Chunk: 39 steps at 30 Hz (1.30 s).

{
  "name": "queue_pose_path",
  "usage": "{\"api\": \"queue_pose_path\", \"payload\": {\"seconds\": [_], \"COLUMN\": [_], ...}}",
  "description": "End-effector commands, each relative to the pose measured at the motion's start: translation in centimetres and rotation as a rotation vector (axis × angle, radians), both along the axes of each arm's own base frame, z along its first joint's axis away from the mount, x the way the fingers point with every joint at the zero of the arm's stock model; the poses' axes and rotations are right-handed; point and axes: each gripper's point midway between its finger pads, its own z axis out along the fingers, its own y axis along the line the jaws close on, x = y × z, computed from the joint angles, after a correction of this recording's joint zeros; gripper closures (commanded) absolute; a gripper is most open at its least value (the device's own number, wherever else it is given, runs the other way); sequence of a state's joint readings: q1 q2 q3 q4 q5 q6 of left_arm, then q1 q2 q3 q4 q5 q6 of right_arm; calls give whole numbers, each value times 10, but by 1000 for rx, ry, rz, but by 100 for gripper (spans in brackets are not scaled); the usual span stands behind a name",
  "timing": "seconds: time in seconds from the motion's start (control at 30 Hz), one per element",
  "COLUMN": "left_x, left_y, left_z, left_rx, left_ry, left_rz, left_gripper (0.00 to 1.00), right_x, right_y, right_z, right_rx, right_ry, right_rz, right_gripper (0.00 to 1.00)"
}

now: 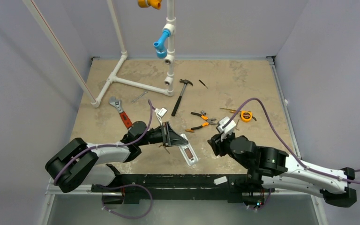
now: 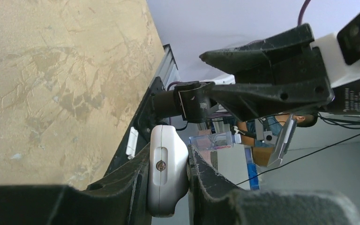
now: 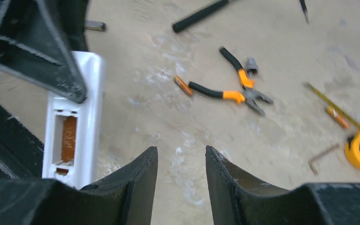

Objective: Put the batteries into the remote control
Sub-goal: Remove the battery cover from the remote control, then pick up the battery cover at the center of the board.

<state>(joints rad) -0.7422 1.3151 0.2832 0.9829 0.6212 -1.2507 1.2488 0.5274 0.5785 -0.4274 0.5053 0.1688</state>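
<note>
At the near edge of the table [image 1: 243, 79], about midway along it, the remote control [image 1: 188, 153] sits back-up with one end clamped between the fingers of the left gripper [image 2: 168, 180]; I can't tell whether it rests on the surface or is held just off it. Its recess is uncovered and shows the orange of the batteries [image 3: 69, 139], so loading looks at least partly done, though whether one or both are seated I cannot say. The right gripper [image 3: 182, 164] hangs just beside the remote with its jaws apart and nothing between them. A small orange bit [image 3: 184, 86] lies by the pliers [image 3: 225, 93], too blurred to name. Closing the recess seems left to do.
</note>
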Motion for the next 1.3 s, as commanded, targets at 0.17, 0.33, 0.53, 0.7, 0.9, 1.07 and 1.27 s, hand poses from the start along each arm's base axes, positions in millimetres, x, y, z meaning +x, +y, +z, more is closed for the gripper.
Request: {"api": "queue_pose_path", "payload": {"seconds": [0.17, 0.33, 0.53, 0.7, 0.9, 1.07, 1.27], "left_x": [0, -1, -1, 0, 0, -1, -2], "left_y": [2, 4, 7, 6, 7, 7, 7], "left_z": [5, 5, 2, 1, -2, -3, -3], "left_rx": [45, 66, 93, 97, 105, 103, 102], "left_ry": [-76, -81, -84, -84, -79, -77, -76], "left_rz": [4, 6, 13, 10, 16, 14, 8], "left_gripper": [100, 100, 100, 100, 100, 100, 100], "right_x": [-33, -70, -94, -107, -118, -126, -130], "right_y": [-57, -41, -31, -19, -17, -16, -20], "right_z": [-64, -101, -124, -139, -153, -161, -167], "right_rx": [-129, -83, -57, -67, -105, -132, -174], "right_ry": [545, 784, 920, 991, 1034, 1062, 1067], "right_rz": [-565, -512, -462, -411, -386, -367, -369], "right_gripper": [57, 62, 67, 68, 70, 71, 74]}}
